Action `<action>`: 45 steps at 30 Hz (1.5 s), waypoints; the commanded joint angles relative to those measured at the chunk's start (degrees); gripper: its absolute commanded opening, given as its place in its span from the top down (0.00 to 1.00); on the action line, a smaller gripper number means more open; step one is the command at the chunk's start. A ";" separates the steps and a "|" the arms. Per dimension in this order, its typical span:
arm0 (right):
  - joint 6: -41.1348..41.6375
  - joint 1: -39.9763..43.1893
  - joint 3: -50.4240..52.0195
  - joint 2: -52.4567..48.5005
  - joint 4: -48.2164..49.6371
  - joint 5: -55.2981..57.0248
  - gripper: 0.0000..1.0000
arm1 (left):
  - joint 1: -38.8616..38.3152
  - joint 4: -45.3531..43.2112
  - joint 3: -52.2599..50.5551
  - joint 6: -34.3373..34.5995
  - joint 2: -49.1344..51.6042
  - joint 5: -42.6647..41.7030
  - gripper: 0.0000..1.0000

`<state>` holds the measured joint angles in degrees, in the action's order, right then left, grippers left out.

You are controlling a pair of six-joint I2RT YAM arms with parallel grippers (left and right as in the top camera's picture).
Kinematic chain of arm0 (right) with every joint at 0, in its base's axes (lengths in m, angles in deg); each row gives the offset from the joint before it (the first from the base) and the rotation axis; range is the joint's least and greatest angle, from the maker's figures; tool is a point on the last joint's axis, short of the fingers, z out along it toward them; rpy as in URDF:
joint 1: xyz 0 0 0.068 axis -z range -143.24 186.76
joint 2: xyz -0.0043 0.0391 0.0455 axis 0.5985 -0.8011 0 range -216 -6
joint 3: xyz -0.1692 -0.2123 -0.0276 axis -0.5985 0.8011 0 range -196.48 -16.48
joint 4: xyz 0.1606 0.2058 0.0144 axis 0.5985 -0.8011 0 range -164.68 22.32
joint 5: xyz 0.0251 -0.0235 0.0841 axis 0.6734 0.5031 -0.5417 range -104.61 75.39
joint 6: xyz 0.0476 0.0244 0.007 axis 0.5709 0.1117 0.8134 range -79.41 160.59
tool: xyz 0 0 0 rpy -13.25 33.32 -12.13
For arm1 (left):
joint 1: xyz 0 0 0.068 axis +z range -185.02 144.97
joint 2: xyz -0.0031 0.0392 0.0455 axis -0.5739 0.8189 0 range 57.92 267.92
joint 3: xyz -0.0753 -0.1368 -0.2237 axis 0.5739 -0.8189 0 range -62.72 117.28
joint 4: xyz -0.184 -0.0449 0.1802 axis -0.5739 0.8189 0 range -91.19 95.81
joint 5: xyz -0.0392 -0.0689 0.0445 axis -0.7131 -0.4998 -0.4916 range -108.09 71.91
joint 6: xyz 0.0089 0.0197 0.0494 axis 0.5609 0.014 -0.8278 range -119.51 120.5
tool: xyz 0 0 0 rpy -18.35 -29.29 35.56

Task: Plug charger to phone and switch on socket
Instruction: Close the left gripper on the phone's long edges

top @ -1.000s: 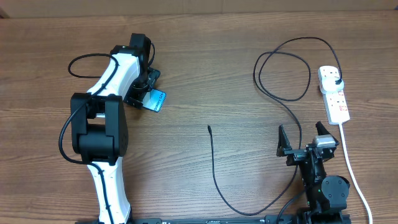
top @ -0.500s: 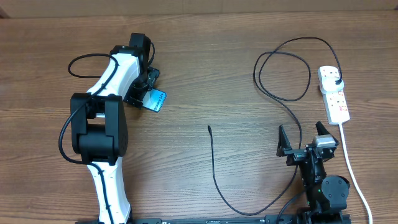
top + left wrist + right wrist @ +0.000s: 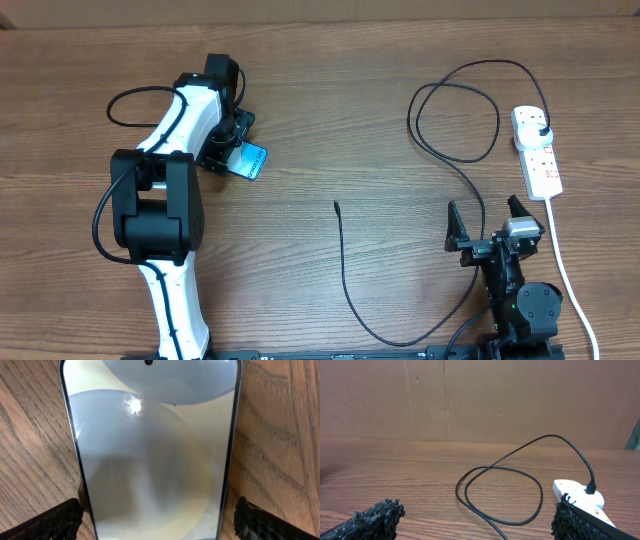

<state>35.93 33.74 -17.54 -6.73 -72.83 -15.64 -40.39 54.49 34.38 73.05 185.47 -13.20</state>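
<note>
- Phone (image 3: 250,161) flat on the wooden table (image 3: 330,90), screen up, left of centre, right under the left gripper.
- Left gripper (image 3: 232,152) down over the phone, one finger (image 3: 50,522) beside each long edge. Not clamping, merely alongside.
- Right gripper (image 3: 483,210) spread wide, holding nothing, near the front right.
- Charger (image 3: 340,235) loose across the table: connector tip bare at mid-table, plug seated in the socket (image 3: 540,165) at the right edge.
- Likely step in hand: securing the phone for plugging. Best done by squeezing evenly on both edges, pads low and off the screen.
- Front-camera dot at the far end, so port end probably nearest the wrist — worth leaving exposed, then meeting the connector tip in line, not at an angle.
</note>
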 commanded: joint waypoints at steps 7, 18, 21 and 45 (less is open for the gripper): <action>0.13 0.15 0.61 0.57 0.31 0.55 0.00 | 1.25 0.20 -1.73 2.29 0.61 -0.50 0.00; 0.13 0.15 0.61 0.57 0.31 0.55 0.00 | 1.29 0.66 -1.77 2.29 0.61 -0.70 0.00; 0.13 0.15 0.61 0.57 0.31 0.55 0.00 | 1.29 0.72 -1.88 2.49 0.61 -0.44 0.00; 0.13 0.15 0.61 0.57 0.31 0.55 0.00 | 1.22 0.63 -1.90 2.45 0.61 -1.55 0.00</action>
<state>35.88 33.74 -17.54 -6.73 -72.85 -15.67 -39.41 54.78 33.53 74.10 185.47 -14.03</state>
